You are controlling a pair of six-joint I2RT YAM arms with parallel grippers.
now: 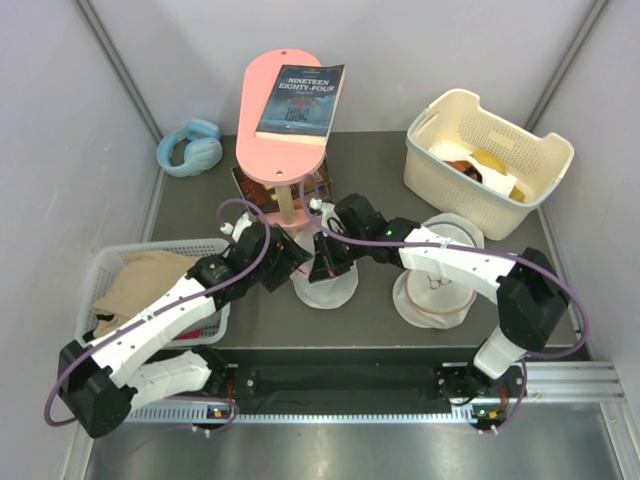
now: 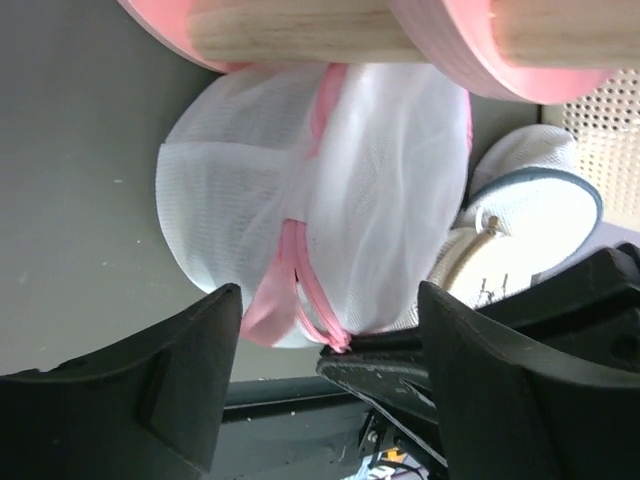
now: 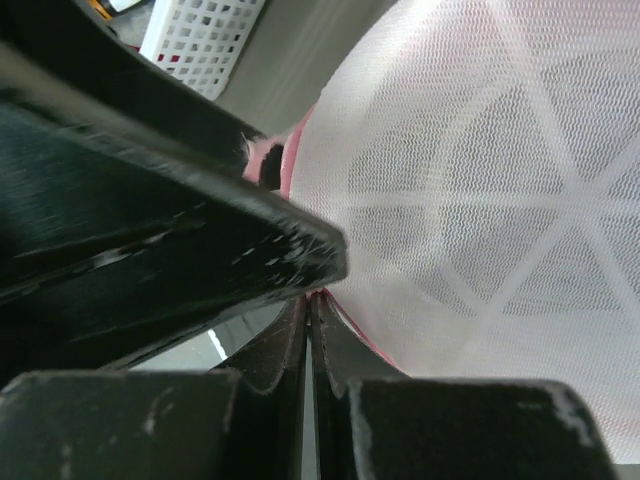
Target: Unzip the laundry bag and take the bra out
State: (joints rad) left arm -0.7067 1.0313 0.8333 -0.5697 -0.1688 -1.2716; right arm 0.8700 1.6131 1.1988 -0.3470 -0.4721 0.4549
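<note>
Far left corner: pale blue padded headphones (image 1: pixel 190 147) lie on the dark grey counter (image 1: pixel 200 205). Near left: a white plastic lattice basket (image 1: pixel 150 247) with crumpled beige fabric (image 1: pixel 145 280) inside.

The left arm (image 1: pixel 170 315) crosses over that basket toward the centre. Left jaws are spread wide with the mesh bag's pink-trimmed edge between the pads. In the left wrist view they stand either side of the bag without touching it.

Centre far: a pink oval board (image 1: pixel 280 155) on a wooden post (image 1: pixel 288 205), with a dark paperback book (image 1: pixel 300 100) flat on top.

Just near of the post's base sits the small round white mesh laundry bag with pink trim (image 1: pixel 325 288), on the counter between the two sets of jaws. The left wrist view shows its mesh face (image 2: pixel 390 200) and the pink zipper band (image 2: pixel 290 280) curving down its side. The bra cannot be made out through the mesh.

Right jaws are pressed fully together at the bag's edge, pinching a bit of the pink zipper band. In the right wrist view the mesh wall (image 3: pixel 480 200) fills the frame just beyond the tips.

The right arm (image 1: pixel 450 262) reaches in from the right, passing over a second round white mesh bag with a grey-blue rim (image 1: pixel 435 305).

Far right: a cream perforated plastic basket (image 1: pixel 450 170) holding white and orange-brown items that are too small to identify.
</note>
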